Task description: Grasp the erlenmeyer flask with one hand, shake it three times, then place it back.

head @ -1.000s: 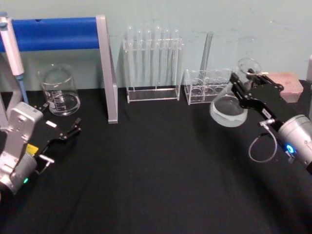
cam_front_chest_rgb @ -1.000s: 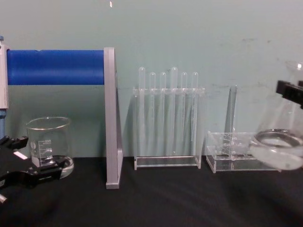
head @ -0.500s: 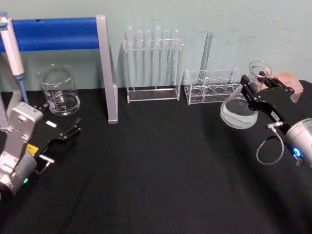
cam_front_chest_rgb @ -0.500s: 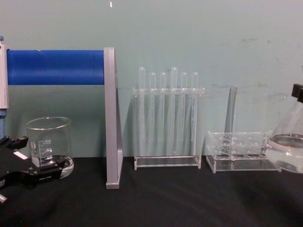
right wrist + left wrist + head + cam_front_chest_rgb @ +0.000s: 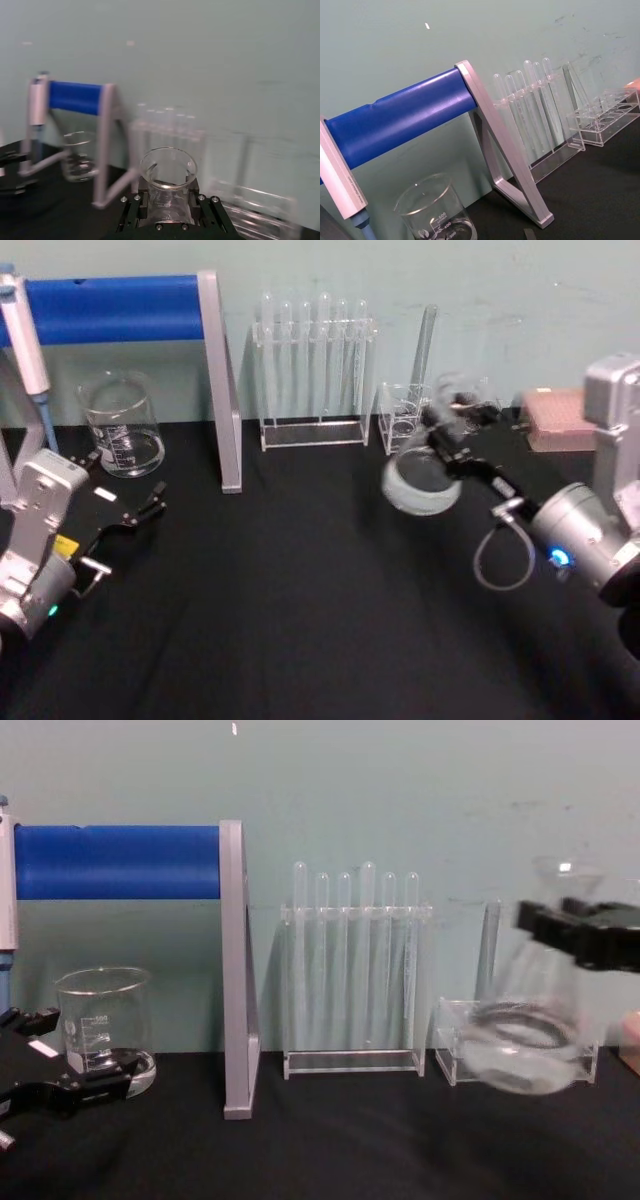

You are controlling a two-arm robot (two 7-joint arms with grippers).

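The erlenmeyer flask (image 5: 422,480) has swung left. Half a second ago it hung close to the tabletop's right edge, and half a second before that it was a little further in. Now it sits clearly inward, in the air in front of the low acrylic rack (image 5: 402,412) near the back edge of the tabletop (image 5: 300,620). From the chest, the erlenmeyer flask (image 5: 525,1025) has come in from the view's right border, and its round base now covers most of that rack.

The right gripper (image 5: 458,430) has travelled with it and remains clamped on the neck just under the flared rim. The wrist view shows the black jaws either side of the glass, so the right gripper (image 5: 168,207) grips the flask's neck (image 5: 168,172) firmly. The flask base is clear of the tabletop and leans slightly toward the robot's left.

An out-then-back sweep reads as a shaking stroke, so the task looks to be in its shaking phase. These frames do not say how many strokes are done. The place-back step is yet to come.

The left gripper (image 5: 152,502) has not moved. It stays parked with its fingers apart near the tabletop's left edge, just in front of the beaker (image 5: 122,428).
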